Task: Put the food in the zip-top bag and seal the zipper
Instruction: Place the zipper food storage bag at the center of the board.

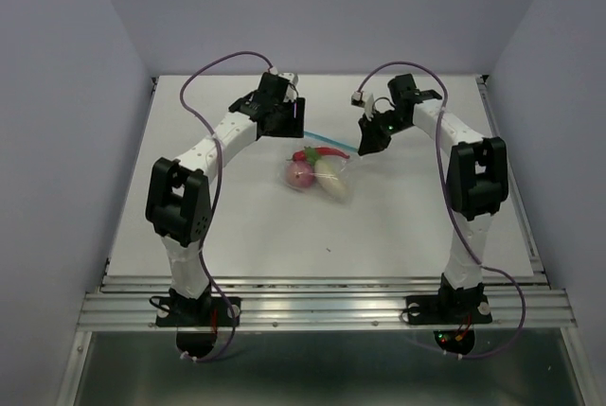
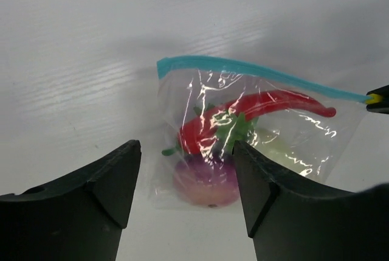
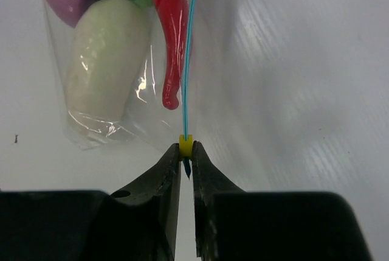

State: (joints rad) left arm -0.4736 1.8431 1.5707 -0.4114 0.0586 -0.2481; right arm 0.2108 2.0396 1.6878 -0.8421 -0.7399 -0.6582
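The clear zip-top bag (image 1: 324, 177) lies on the white table with all three foods inside: the purple ball (image 1: 300, 175), the white radish (image 1: 330, 178) and the red chili (image 1: 324, 152). The light blue zipper (image 1: 331, 141) runs along the bag's far edge. My right gripper (image 1: 364, 148) is shut on the yellow slider (image 3: 186, 145) at the zipper's right end; the zipper (image 3: 189, 42) stretches straight away from it. My left gripper (image 1: 292, 122) hovers open and empty by the zipper's left end. In the left wrist view the bag (image 2: 304, 133), chili (image 2: 267, 104) and ball (image 2: 205, 180) show between its fingers (image 2: 115, 179).
The table (image 1: 237, 226) is plain white with pale walls on three sides. A metal rail (image 1: 322, 307) runs along the near edge, where both arm bases are bolted. A tiny dark speck (image 1: 330, 251) lies in front of the bag.
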